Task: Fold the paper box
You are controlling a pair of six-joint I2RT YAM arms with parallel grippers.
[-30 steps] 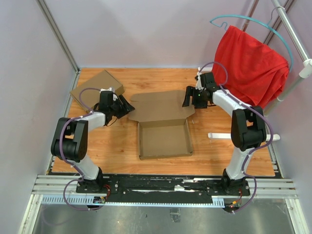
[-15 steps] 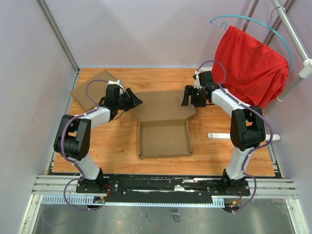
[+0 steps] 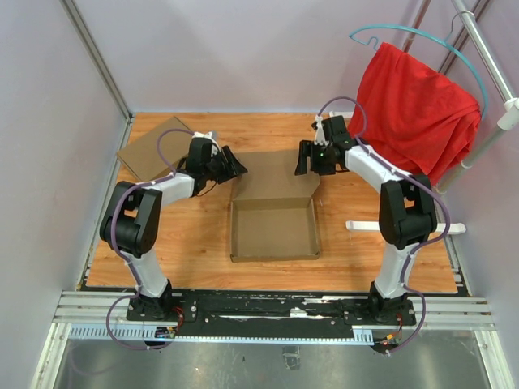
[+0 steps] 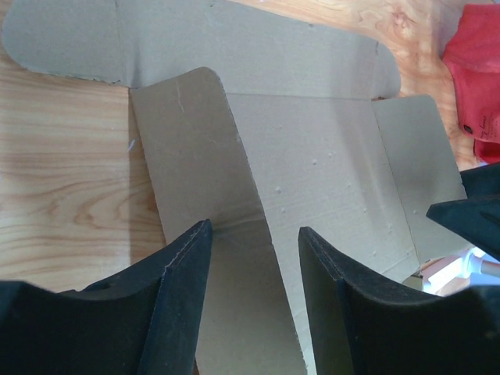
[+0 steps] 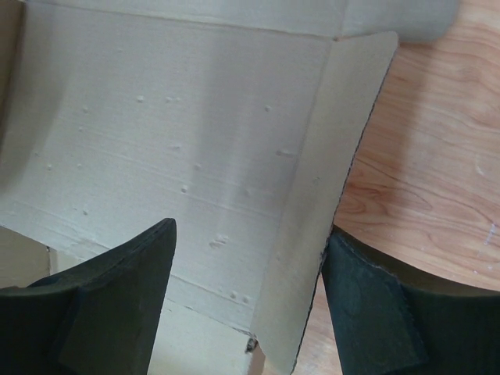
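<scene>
A wooden table top [image 3: 203,235] with a warm orange grain sits inside a booth of pale lilac walls [image 3: 243,57] — plain, evenly lit, with only soft shadows. A thin metal post [image 3: 96,57] slants up the far-left corner. On the right a red cloth [image 3: 418,109] hangs by a white rack [image 3: 486,50], with a teal hanger [image 3: 405,27] arching above it. A white bar [image 3: 361,226] lies near the table's right edge. A slotted aluminium rail [image 3: 81,308] runs along the near edge — below it, a grey floor [image 3: 268,365].
</scene>
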